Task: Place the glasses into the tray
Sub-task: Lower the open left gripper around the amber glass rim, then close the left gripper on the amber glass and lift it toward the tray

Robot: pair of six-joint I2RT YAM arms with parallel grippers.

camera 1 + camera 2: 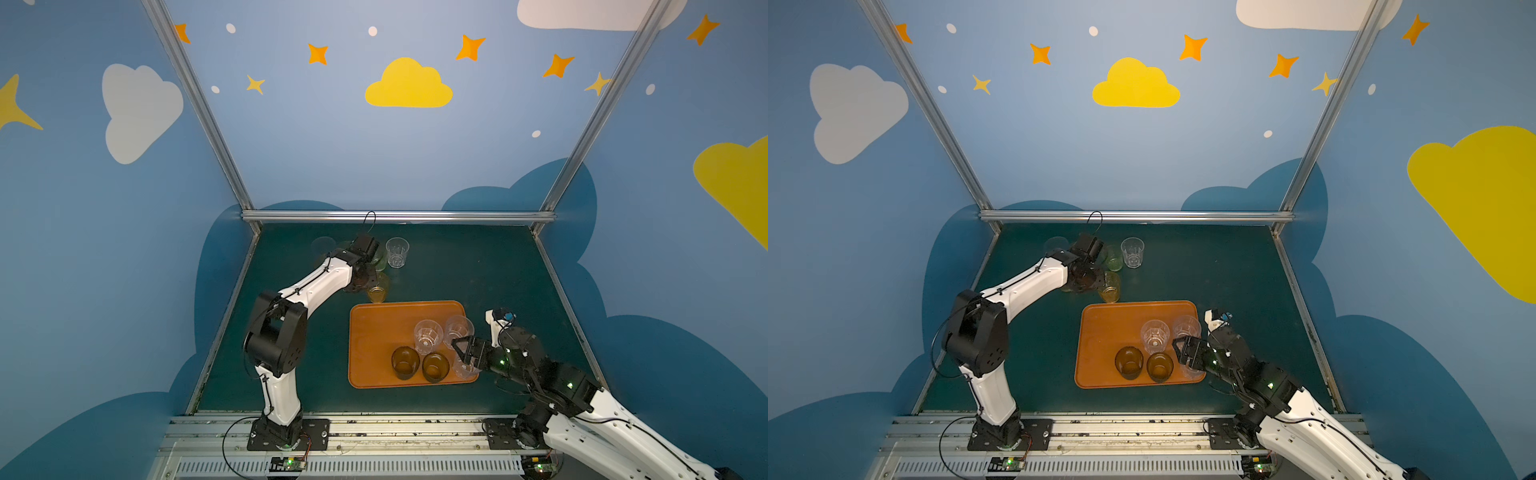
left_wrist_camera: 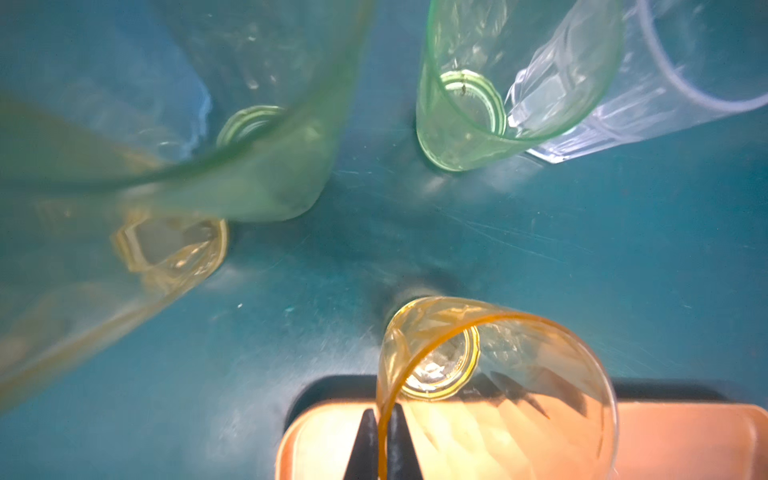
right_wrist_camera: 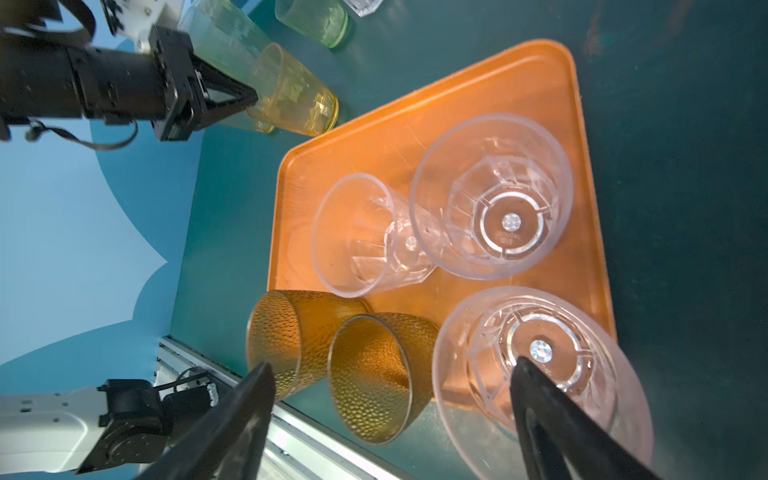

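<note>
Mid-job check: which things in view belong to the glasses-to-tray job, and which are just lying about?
Job: tray; on it two brown glasses and three clear glasses; yellow glass pinched by left gripper; green glass and far clear glass on the mat; right gripper, open.
Not the job: front rail; cloud sticker.

The dark green bench [image 1: 490, 266] carried the orange tray [image 1: 374, 328] flat near its front middle. Toward the far edge, a clear faceted glass [image 1: 397, 252] stood upright on the bench, a green glass [image 1: 1113, 258] just beside it and a pale glass [image 1: 1055, 244] farther left.
</note>
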